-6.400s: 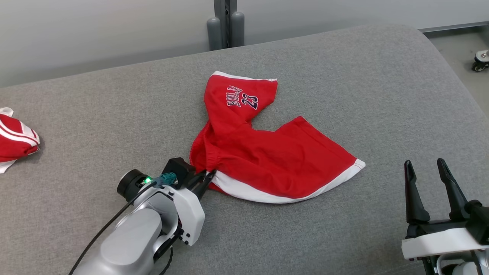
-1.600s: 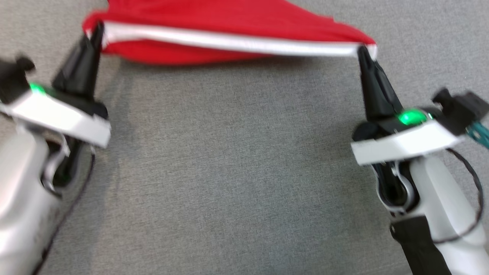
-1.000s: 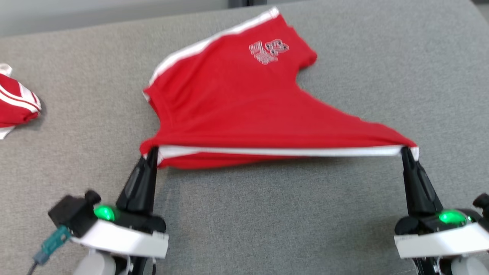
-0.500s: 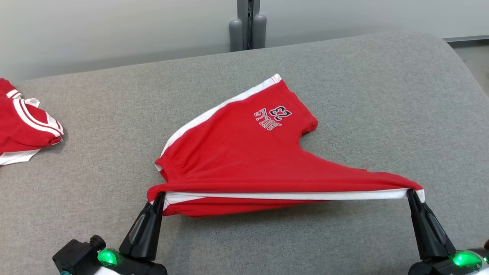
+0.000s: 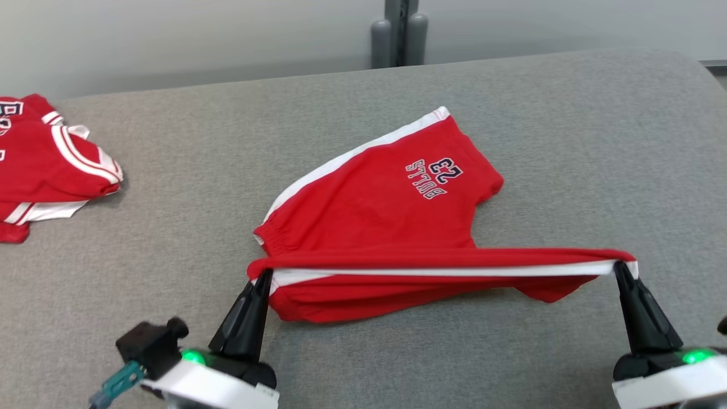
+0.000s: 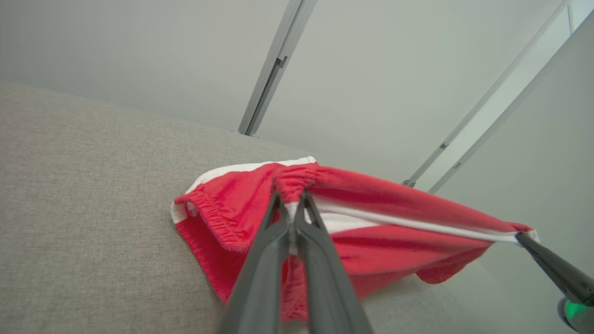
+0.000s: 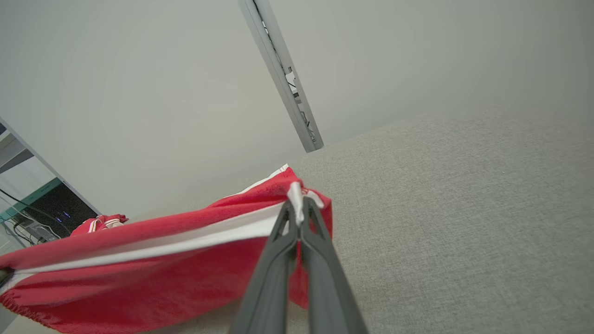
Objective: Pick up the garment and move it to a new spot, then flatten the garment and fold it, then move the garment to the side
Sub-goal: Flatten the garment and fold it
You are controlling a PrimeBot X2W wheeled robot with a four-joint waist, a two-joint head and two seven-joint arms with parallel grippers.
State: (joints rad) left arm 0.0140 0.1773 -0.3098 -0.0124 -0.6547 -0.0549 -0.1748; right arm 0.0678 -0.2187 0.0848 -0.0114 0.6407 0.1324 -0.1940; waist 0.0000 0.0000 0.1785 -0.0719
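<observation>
- The garment point(image 5: 386, 221) covers the middle of the grey cushion point(image 5: 596, 142). Its near hem is stretched like a barrier between the left gripper point(image 5: 264, 276) and the right gripper point(image 5: 620, 267).
- A pile of red clothes point(image 5: 51, 165) takes the far left corner.
- Bare cushion lies along the right edge, along the far edge, and between the pile and the garment.

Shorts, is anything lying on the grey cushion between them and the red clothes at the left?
Nothing visible. Bare grey cushion lies between the shorts and the red clothes at the head view's left edge.
</observation>
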